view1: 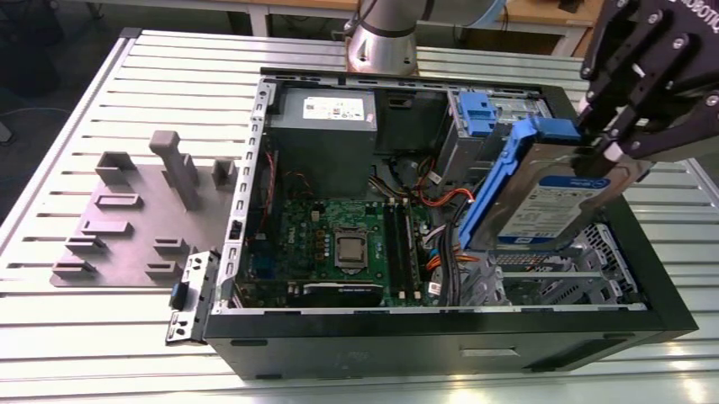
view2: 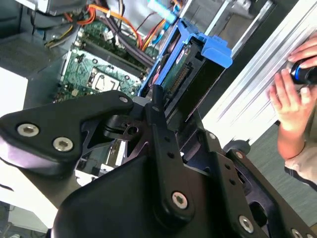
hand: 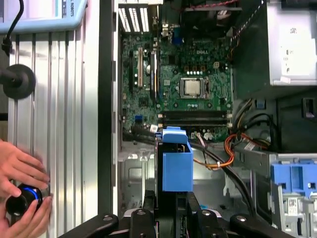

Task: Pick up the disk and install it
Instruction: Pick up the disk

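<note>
Slotted metal surface (view1: 90,109), open PC case (view1: 450,358); fingers (view1: 612,139) clamped on the disk (view1: 551,206), tilted over the drive cage (view1: 561,278). Probably stiff, hefty and shock-sensitive, so grip the blue carrier (view1: 503,181) edges.

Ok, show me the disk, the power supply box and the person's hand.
disk (view1: 553,209), exterior view, on its white-and-blue label.
power supply box (view1: 323,151), exterior view, on its grey face.
hand (view2: 289,108), second wrist view, on its middle.
</note>
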`<state>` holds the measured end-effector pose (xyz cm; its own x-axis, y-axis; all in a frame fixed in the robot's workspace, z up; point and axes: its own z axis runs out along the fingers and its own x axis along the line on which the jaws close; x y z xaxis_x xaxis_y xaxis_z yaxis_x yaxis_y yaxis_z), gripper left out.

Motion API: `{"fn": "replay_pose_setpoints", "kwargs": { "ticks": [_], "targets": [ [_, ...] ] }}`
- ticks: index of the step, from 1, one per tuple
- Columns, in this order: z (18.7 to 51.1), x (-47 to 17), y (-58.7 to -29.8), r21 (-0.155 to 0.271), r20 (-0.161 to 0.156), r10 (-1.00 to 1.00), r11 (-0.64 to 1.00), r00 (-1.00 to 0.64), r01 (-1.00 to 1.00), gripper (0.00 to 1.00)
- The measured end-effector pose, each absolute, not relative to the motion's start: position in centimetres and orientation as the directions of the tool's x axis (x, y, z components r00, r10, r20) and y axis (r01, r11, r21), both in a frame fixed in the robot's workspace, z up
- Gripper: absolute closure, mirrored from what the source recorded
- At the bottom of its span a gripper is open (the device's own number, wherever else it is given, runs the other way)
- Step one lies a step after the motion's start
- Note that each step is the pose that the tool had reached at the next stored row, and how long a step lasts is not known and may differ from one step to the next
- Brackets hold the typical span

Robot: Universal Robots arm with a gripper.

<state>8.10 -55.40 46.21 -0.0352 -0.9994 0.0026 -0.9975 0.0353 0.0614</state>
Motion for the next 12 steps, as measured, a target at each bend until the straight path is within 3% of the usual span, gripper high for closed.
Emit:
{"fn": "replay_pose_setpoints", "kwargs": {
  "ticks": [12],
  "targets": [
    [45.8,11.6,-55.5,0.064,0.003,-0.999,0.033,-0.033,-0.997,0.65]
  ]
}}
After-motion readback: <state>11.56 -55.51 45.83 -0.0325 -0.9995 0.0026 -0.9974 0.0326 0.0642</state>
